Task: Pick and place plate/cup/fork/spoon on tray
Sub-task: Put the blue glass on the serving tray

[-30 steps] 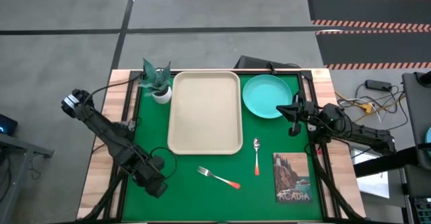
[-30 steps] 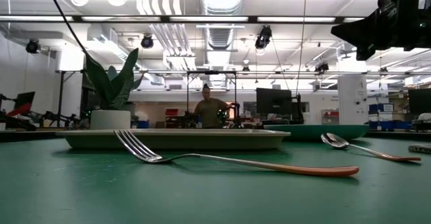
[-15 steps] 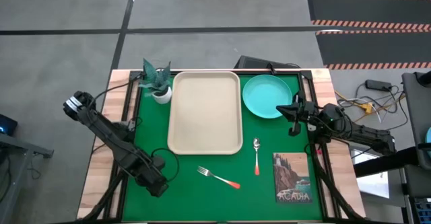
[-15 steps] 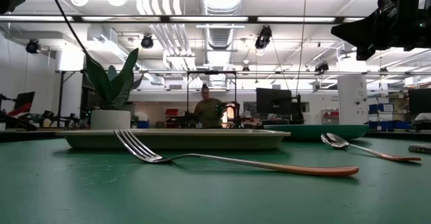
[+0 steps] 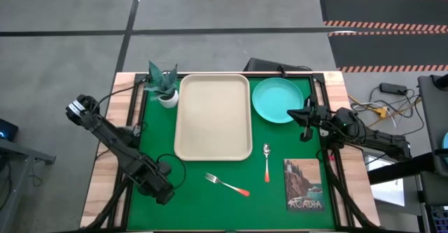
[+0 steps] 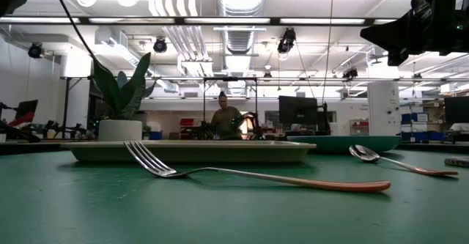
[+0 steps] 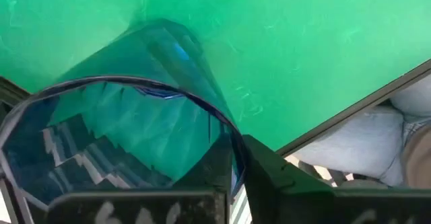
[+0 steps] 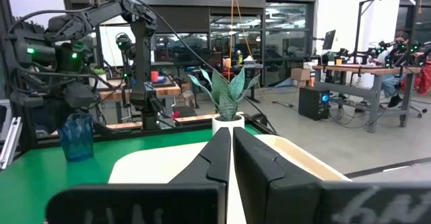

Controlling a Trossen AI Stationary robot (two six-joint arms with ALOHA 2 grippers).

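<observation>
The dark-blue cup (image 8: 76,136) stands upright on the green mat near its near left corner, and my left gripper (image 7: 239,153) is shut on it from above. In the high view that gripper (image 5: 159,189) covers the cup. The beige tray (image 5: 182,121) lies at the far middle, with the teal plate (image 5: 276,100) to its right on the mat. The fork (image 5: 225,185) and the spoon (image 5: 267,161) lie flat on the mat in front of the tray. My right gripper (image 5: 306,124) hovers shut at the plate's near right edge, holding nothing. My left gripper has the cup's wall at its rim (image 7: 234,140) between its two fingers, one finger inside the cup and one outside. The fingers point down from above. The cup stands upright with its base on the mat.
A white pot with a green plant (image 5: 163,86) stands at the tray's far left corner. A picture card (image 5: 304,184) lies at the near right of the mat. Bare mat lies between the fork and the near edge. A person stands in the room far behind the table.
My left arm has shifted a little over the mat's near left corner. The tray, plate, fork and spoon lie as before.
</observation>
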